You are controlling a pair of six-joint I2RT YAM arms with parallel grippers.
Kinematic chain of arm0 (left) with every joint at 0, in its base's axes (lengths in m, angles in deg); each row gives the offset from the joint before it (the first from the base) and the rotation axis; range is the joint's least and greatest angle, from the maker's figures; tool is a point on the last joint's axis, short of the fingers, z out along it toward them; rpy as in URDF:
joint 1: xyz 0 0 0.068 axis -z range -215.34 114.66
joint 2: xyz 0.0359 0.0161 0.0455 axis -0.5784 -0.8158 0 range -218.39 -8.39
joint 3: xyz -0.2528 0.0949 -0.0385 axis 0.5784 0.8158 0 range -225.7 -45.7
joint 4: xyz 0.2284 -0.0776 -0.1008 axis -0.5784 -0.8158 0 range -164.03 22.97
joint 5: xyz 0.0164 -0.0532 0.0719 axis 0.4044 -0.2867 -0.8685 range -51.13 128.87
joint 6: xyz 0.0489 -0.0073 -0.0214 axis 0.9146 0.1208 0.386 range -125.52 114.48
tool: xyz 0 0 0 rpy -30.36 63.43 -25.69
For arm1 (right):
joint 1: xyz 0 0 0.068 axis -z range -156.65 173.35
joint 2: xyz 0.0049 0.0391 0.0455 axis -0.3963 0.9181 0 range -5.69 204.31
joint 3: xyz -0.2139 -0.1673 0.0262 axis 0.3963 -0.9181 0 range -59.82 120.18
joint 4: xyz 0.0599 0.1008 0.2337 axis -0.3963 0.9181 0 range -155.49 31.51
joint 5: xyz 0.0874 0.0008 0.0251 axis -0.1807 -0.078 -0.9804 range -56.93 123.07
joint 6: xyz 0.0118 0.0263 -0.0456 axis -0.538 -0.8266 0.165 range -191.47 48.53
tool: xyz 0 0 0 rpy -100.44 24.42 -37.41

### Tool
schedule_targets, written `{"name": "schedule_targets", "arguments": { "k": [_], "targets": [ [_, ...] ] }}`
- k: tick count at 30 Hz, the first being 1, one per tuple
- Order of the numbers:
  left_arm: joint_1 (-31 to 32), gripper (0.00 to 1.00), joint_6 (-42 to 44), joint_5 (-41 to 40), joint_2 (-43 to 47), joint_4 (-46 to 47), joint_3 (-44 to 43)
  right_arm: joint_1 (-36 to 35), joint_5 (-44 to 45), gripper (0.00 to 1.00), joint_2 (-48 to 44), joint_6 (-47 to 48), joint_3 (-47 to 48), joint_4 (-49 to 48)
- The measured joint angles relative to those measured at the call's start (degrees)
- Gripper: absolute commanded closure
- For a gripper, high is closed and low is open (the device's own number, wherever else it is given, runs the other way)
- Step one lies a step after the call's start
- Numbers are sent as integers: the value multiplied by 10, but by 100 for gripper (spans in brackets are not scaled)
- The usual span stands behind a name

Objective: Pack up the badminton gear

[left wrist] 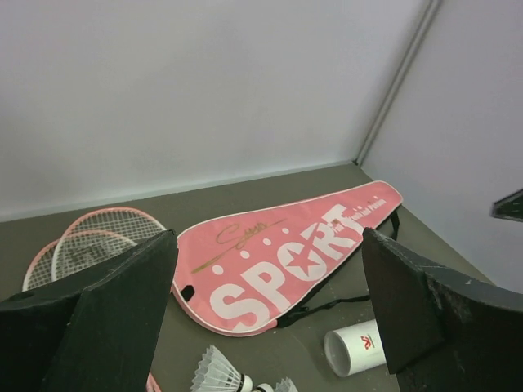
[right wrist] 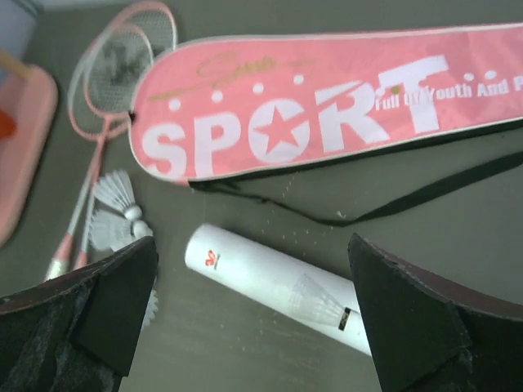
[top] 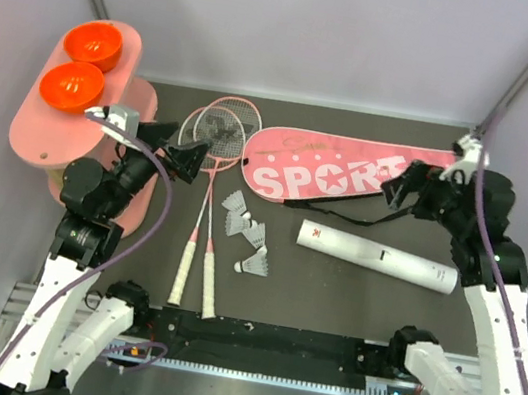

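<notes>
I took the pink bag (top: 349, 176) as my reference. It lay flat on the dark table (top: 329, 295) with the lettering "SPORT" facing up. Its black strap (top: 367, 218) trailed loose along its near edge.

The two rackets (top: 215, 139) lay just left of the bag's wide end with their heads overlapping. Whether the nearer head touched the bag I could not tell. Their white handles (top: 194, 282) pointed toward the arm bases.

I counted four shuttlecocks (top: 244, 230) in a loose cluster on the near side of the bag's wide end, beside the racket shafts. The white tube (top: 376, 256) lay on its side nearer to the bases than the bag, beyond the strap and apart from the bag.

The left gripper (top: 189, 160) hovered at the racket heads, left of the bag, its jaws spread wide with nothing between them. The right gripper (top: 399, 188) hung over the bag's narrow half, also spread wide and empty.

Two orange bowls (top: 83, 66) sat on a pink stand (top: 31, 133), well left of the bag.
</notes>
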Motion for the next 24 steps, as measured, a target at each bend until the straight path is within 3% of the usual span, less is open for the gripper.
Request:
{"name": "schedule_targets", "arguments": {
  "k": [5, 10, 16, 24],
  "targets": [
    [38, 2, 13, 23, 2, 12, 4, -157, 95, 1, 75, 36, 25, 33],
    [76, 2, 20, 26, 2, 14, 4, -268, 151, 1, 182, 82, 42, 73],
    [95, 2, 31, -18, 10, 11, 12, -407, 244, 1, 279, 166, 40, 133],
    [139, 4, 52, -122, 38, -10, 14, -453, 281, 1, 302, 214, -14, 159]
  ]
}}
